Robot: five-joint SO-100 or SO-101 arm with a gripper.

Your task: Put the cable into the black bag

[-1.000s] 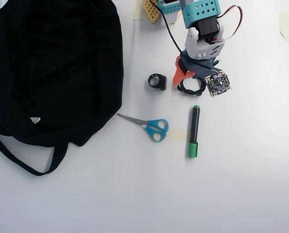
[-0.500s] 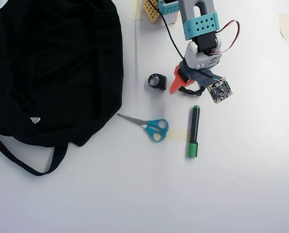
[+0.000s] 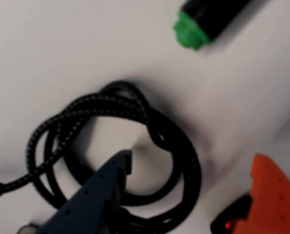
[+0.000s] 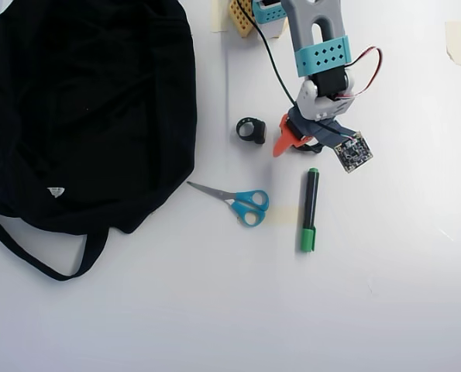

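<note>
The black bag [image 4: 83,108] lies slumped flat at the left of the overhead view, by far the biggest thing there, its strap [image 4: 29,252] trailing in a loop below it; spread out like that it offers a wide soft target, and its opening shows from above. The white table [image 4: 385,294] carries everything else, scattered to the right of the bag. The arm [image 4: 317,46] reaches down from the top edge and bends over the cable, its camera board sticking out to the right, which is why the overhead view hides nearly all of the coil. The green marker [image 4: 310,211] lies just below the arm and the blue-handled scissors [image 4: 238,201] lie between marker and bag; both sit clear of the work and seem to be mere distractors. The gripper [image 3: 193,195] is spread open around the cable [image 3: 135,112]: in the wrist view the dark finger [image 3: 98,190] points down inside the coil while the orange finger [image 3: 271,195] stands outside it, so a strand lies between them, probably set for a pinch that has not closed. The cable rests on the table, well apart from the bag. The small black ring [image 4: 250,129] sits just left of the orange finger, untouched.
</note>
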